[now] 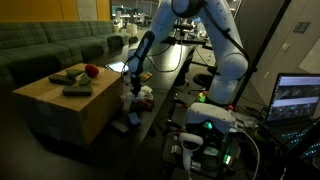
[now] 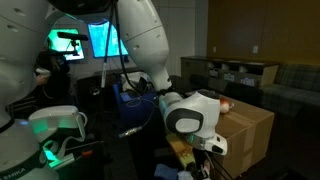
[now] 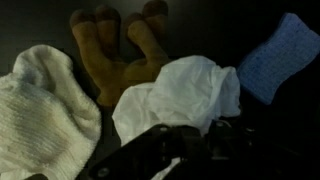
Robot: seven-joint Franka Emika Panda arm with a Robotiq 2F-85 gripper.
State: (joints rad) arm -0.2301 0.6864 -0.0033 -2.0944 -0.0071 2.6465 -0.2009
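In the wrist view my gripper (image 3: 190,128) comes in from the bottom, shut on a crumpled white cloth (image 3: 185,90) that bunches up just past the fingertips. Behind the cloth a brown plush toy (image 3: 115,45) lies on the dark surface. A white knitted cloth (image 3: 40,100) lies at the left and a blue cloth (image 3: 280,55) at the right. In an exterior view the gripper (image 1: 131,78) hangs low beside a cardboard box (image 1: 60,110), over the pile of cloths and the toy (image 1: 145,95).
The cardboard box carries a red object (image 1: 92,71) and dark remotes (image 1: 72,80). A green sofa (image 1: 50,45) stands behind it. A lit laptop (image 1: 298,98) is at the right. The arm's base and cables (image 1: 205,125) fill the foreground.
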